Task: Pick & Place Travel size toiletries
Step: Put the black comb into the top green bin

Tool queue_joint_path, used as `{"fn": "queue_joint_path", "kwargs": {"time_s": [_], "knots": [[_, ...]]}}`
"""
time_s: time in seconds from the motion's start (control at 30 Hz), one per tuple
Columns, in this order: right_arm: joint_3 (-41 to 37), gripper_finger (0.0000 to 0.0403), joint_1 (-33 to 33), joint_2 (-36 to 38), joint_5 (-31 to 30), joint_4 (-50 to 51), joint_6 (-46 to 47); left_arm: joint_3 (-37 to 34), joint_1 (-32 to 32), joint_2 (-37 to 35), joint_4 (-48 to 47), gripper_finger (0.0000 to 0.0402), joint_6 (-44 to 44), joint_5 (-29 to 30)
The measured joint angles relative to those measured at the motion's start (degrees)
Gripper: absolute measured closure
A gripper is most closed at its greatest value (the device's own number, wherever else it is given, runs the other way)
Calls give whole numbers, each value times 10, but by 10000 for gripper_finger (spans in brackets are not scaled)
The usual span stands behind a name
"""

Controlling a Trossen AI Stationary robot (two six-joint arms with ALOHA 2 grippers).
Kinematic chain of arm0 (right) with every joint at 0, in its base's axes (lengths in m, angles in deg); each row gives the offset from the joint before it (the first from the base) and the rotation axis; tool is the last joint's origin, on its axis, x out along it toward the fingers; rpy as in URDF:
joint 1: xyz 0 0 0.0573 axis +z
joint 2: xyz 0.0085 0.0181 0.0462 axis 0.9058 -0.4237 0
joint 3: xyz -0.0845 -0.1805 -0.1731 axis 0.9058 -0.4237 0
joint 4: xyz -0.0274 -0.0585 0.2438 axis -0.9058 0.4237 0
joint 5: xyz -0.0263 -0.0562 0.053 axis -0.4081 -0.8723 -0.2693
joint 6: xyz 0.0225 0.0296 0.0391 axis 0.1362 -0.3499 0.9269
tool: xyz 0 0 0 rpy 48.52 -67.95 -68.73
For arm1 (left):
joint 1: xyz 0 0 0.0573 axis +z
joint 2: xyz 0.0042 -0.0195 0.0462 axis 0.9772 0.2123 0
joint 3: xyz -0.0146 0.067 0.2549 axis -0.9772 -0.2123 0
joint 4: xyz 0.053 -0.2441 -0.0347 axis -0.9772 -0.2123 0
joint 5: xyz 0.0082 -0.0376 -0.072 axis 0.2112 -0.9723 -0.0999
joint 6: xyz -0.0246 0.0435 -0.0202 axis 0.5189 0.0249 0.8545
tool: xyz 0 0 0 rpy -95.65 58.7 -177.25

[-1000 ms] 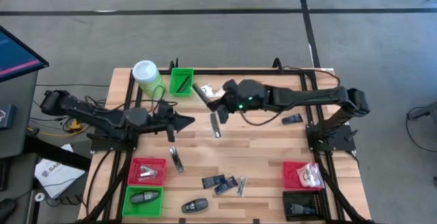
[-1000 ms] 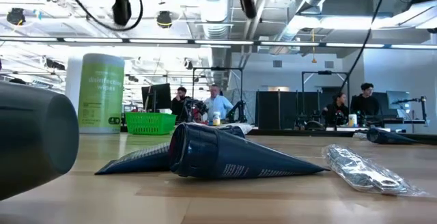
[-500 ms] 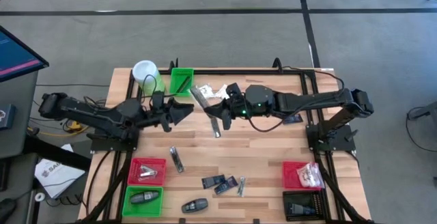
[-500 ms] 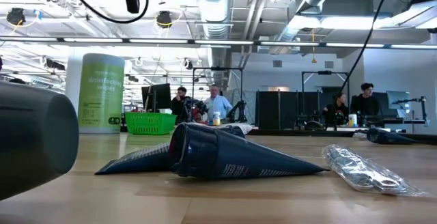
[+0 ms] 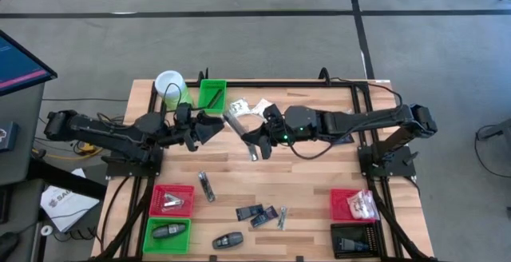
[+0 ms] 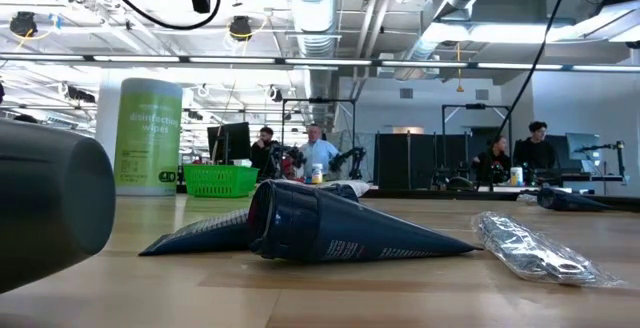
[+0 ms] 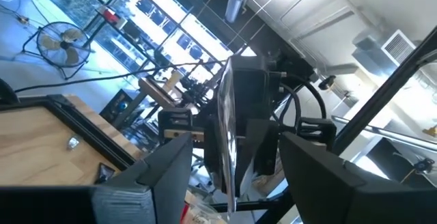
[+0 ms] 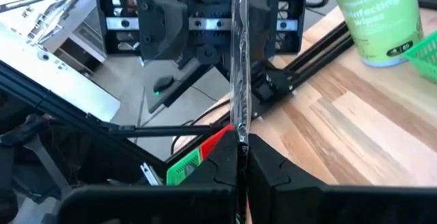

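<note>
A long slim silvery packet [image 5: 234, 118] hangs in the air over the table's far middle, with my right gripper [image 5: 252, 138] shut on it. The right wrist view shows the packet [image 8: 236, 60] edge-on, rising from the shut fingers. My left gripper [image 5: 214, 128] stands open just to the left of it, facing it, touching nothing. In the left wrist view the packet [image 7: 229, 128] shows beyond the gap between the spread fingers. White sachets [image 5: 239, 106] lie on the table near the far edge. Dark packets [image 5: 250, 212] and a black oval piece [image 5: 227, 240] lie near the front. My right gripper pinches the silvery packet between its two fingers, at a spot along the packet's length [image 8: 239, 132] with packet showing on both sides of the fingers. The fingers come about level from the table's right and lie across the packet. The packet is lifted clear of the table.
A tall green canister [image 5: 172, 86] and a green bin [image 5: 212, 96] stand at the far left. A red bin [image 5: 172, 200] and a green bin [image 5: 166, 230] sit front left, a red bin [image 5: 354, 204] and a black bin [image 5: 355, 240] front right. A clipper [image 5: 206, 186] lies left of centre.
My left gripper has opened, swung a little toward the far edge and tipped upward. My right gripper has shifted slightly toward the near edge with the silvery packet still in its shut fingers, uncovering the white sachets behind it.
</note>
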Motion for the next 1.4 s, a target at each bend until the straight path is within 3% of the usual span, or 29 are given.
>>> {"fn": "queue_joint_path", "kwargs": {"time_s": [0.53,0.87,1.0,1.13,1.2,1.4], "knots": [[0,403,15,0,9,29,17,0,15,12,-4,238,5,-35],[0,403,15,0,35,38,32,1,15,87,70,272,34,-56],[0,403,13,0,57,45,39,1,15,90,77,305,40,-56],[0,402,13,0,58,53,38,1,16,90,78,372,50,-68],[0,396,10,0,61,50,36,1,16,90,81,391,60,-78],[0,338,-1,0,60,30,32,0,11,86,80,396,80,-79]]}}
